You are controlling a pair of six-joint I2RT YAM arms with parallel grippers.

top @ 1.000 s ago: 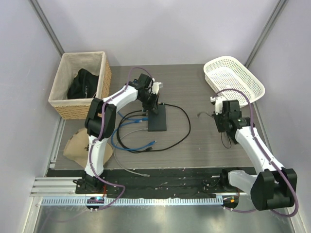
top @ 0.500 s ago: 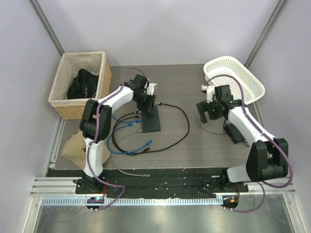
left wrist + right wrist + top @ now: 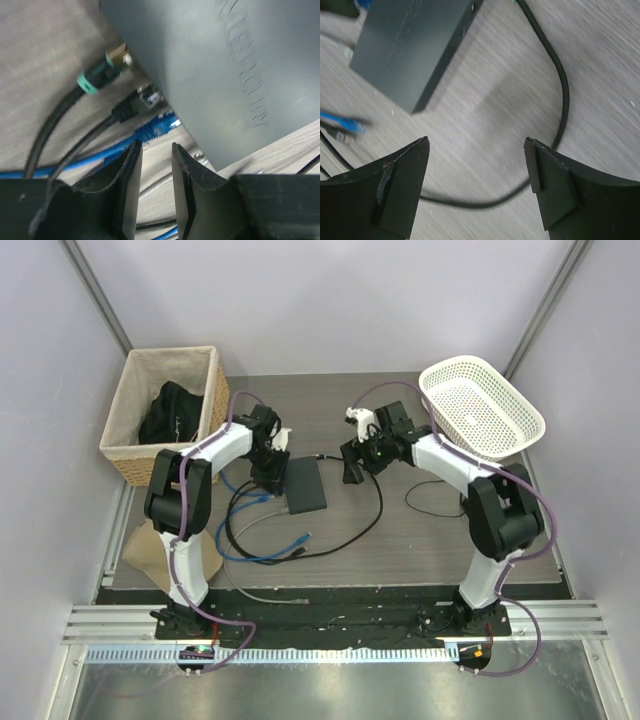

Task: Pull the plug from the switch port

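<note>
The flat black switch (image 3: 305, 485) lies mid-table; its port row faces left, and the ports themselves are hidden from me. In the left wrist view a teal-booted plug (image 3: 102, 72), a black plug (image 3: 132, 105) and a blue plug (image 3: 157, 125) crowd against the switch (image 3: 210, 75) edge; blur hides which are seated. My left gripper (image 3: 272, 468) hovers at that edge, its jaws (image 3: 155, 150) narrowly parted with nothing between them. My right gripper (image 3: 352, 465) hangs just right of the switch (image 3: 410, 45), wide open (image 3: 477, 145) and empty.
A thick black cable (image 3: 384, 502) loops right of the switch, passing under my right gripper (image 3: 560, 90). Blue cables (image 3: 262, 550) coil at front left. A wicker basket (image 3: 210, 410) with black cloth stands far left, a white basket (image 3: 482, 405) far right.
My right arm swung left from the table's right side to beside the switch and opened. The left gripper opened a little, shifting left as the switch slid and turned.
</note>
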